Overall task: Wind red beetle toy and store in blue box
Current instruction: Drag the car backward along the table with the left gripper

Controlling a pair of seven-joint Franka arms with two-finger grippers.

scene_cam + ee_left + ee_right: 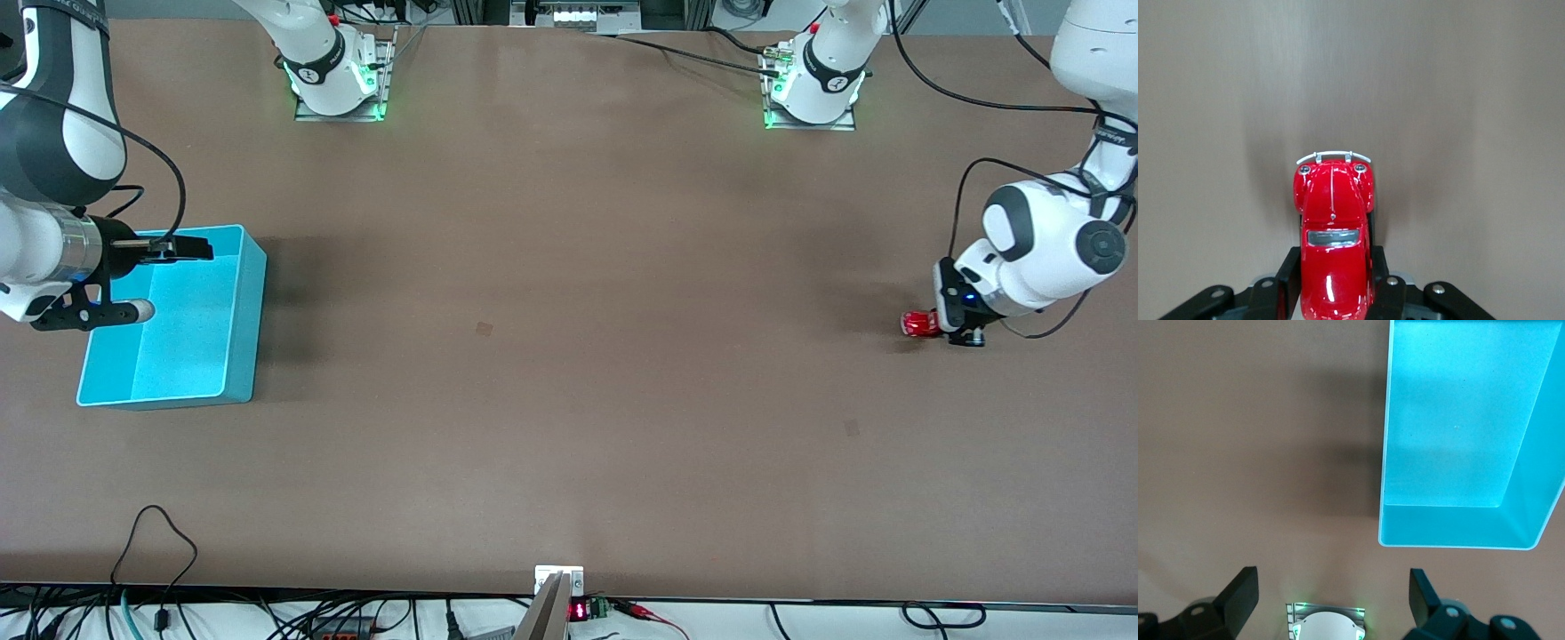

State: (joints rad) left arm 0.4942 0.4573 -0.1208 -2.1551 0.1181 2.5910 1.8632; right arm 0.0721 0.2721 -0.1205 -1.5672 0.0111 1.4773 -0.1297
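Observation:
The red beetle toy [919, 323] is at table height near the left arm's end of the table. My left gripper [935, 324] is shut on it. In the left wrist view the toy [1333, 220] sticks out nose first from between the black fingers [1289, 270], which press on its two sides. The blue box [178, 351] stands at the right arm's end of the table and holds nothing. My right gripper [201, 248] hovers over the box's edge nearest the arm bases. It is open and empty [1331, 595], and the box [1531, 493] shows beside it.
The two arm bases [338, 76] [813, 84] stand along the table edge farthest from the front camera. Cables and a small display unit [569, 609] lie along the nearest edge. A wide stretch of brown table [569, 338] separates toy and box.

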